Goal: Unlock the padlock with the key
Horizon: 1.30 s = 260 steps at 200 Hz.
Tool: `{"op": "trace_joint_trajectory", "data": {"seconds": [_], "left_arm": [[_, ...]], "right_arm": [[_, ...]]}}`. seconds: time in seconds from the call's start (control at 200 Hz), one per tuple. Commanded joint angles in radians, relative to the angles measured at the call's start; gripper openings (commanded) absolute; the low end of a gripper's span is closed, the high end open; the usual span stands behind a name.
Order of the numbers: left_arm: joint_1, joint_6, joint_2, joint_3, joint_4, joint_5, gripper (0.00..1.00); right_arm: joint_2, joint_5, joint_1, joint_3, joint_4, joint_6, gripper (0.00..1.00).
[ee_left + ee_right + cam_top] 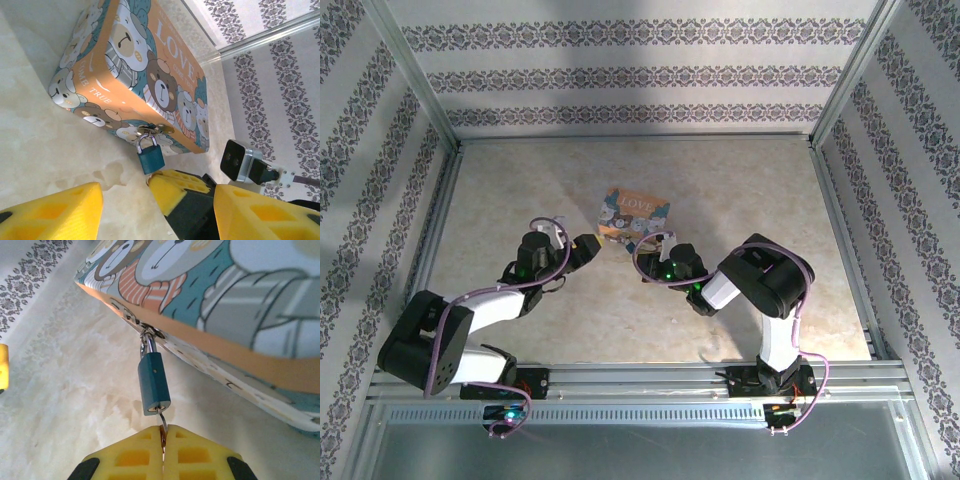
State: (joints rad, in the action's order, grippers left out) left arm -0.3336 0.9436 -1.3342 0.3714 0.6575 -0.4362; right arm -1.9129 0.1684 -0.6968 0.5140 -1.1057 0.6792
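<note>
The padlock [153, 382] is hung by its shackle from the hasp on the front edge of the box [240, 300], and its body extends away from the box over the table [60, 405]. The key [163, 423] is seated in the padlock end farthest from the box. The right gripper [162, 440] is clamped on the key, with its pads pressed together. The left gripper [588, 244] is positioned just beside the box's near-left corner, with its fingers [55, 212] spread apart.

Box [633, 217] flat on table [520, 190], centre. Padlock [153, 384] hangs at its near edge, key [163, 419] in padlock's underside, pinched by right gripper [163, 430]. Left gripper [588, 243] left of padlock, apart
</note>
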Motion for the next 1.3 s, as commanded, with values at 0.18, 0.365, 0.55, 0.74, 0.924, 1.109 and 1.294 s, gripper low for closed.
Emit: {"op": "trace_joint_trajectory", "data": {"seconds": [0.18,0.365,0.55,0.74,0.924,1.109,1.294], "left_arm": [[0.015,0.051,0.016,-0.024,-0.023,-0.020,0.59],[0.016,0.143,-0.013,-0.029,0.014,-0.026,0.59],[0.016,0.238,-0.082,-0.032,0.116,-0.050,0.56],[0.015,0.309,-0.170,-0.034,0.240,-0.072,0.54],[0.006,0.372,-0.253,-0.032,0.348,-0.086,0.52],[-0.013,0.444,-0.364,-0.024,0.499,-0.094,0.50],[-0.043,0.518,-0.496,-0.001,0.664,-0.089,0.47]], "right_arm": [[0.057,-0.005,-0.029,0.025,0.028,0.124,0.00],[0.077,-0.008,-0.046,0.047,0.083,0.159,0.00],[0.095,-0.010,-0.055,0.061,0.120,0.210,0.00],[0.118,-0.010,-0.069,0.078,0.165,0.250,0.00],[0.126,-0.014,-0.071,0.080,0.188,0.277,0.00],[0.120,-0.002,-0.073,0.087,0.192,0.298,0.00],[0.121,0.000,-0.076,0.089,0.199,0.301,0.00]]}}
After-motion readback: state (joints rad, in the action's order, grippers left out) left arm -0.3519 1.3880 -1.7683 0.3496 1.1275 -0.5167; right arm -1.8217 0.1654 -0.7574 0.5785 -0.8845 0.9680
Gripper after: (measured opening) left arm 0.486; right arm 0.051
